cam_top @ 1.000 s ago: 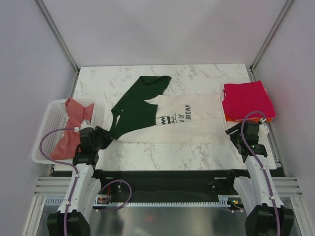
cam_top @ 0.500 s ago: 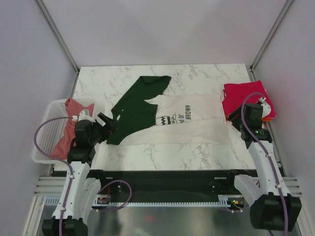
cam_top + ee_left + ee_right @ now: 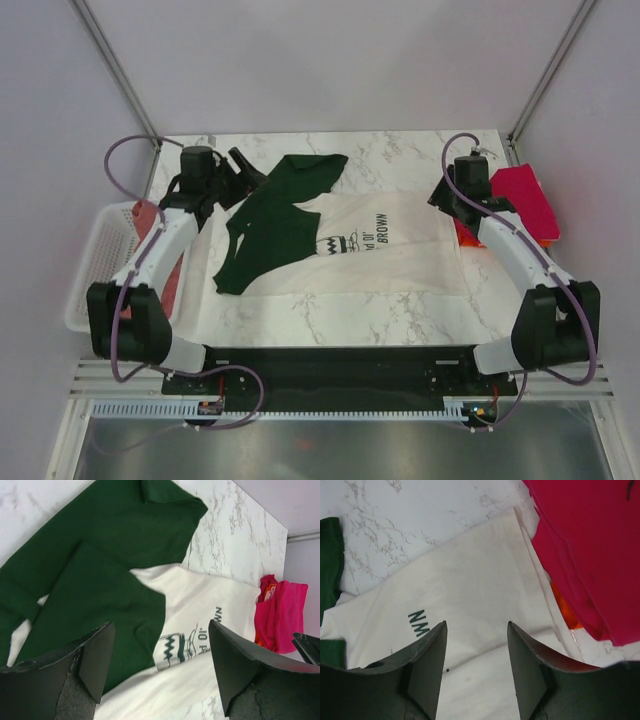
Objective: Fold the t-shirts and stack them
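Rumpled cream-and-green tee [image 3: 390, 255] on veined marble [image 3: 400, 150] under left tool [image 3: 160, 630] and right tool [image 3: 476, 627], both spread.

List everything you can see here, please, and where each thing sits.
cream t-shirt: one, cream with dark green sleeves and black print, spread mid-table.
magenta t-shirt: one, magenta, folded at the table's right edge.
orange t-shirt: one, orange, under the magenta one, only an edge showing.
salmon-pink t-shirt: one, salmon-pink, in the basket.
basket: one, white lattice, at the table's left edge.
table: one, white marble.
left gripper: one, black, open above the green sleeve.
right gripper: one, black, open above the cream cloth.
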`<action>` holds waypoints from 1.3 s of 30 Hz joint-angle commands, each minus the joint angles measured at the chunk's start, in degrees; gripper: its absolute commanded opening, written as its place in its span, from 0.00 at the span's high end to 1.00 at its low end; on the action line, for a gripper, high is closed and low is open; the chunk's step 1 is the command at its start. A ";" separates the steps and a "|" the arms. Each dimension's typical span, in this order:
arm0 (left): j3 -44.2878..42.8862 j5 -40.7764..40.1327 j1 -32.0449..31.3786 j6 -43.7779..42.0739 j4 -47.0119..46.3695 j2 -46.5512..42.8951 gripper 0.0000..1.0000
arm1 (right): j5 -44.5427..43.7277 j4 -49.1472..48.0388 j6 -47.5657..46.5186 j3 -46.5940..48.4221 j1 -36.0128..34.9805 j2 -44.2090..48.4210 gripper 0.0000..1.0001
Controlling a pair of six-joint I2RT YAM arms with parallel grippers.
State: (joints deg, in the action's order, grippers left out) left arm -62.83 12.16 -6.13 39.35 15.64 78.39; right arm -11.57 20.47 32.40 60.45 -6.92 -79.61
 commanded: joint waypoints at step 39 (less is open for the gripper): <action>-45.01 3.31 -3.62 6.97 -10.71 50.46 0.21 | -14.79 -1.05 -7.35 35.71 2.17 -46.95 0.40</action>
State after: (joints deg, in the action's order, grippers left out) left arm -106.52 16.75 -9.21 44.10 9.91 128.51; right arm -25.76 20.03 25.65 93.71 -5.04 -126.39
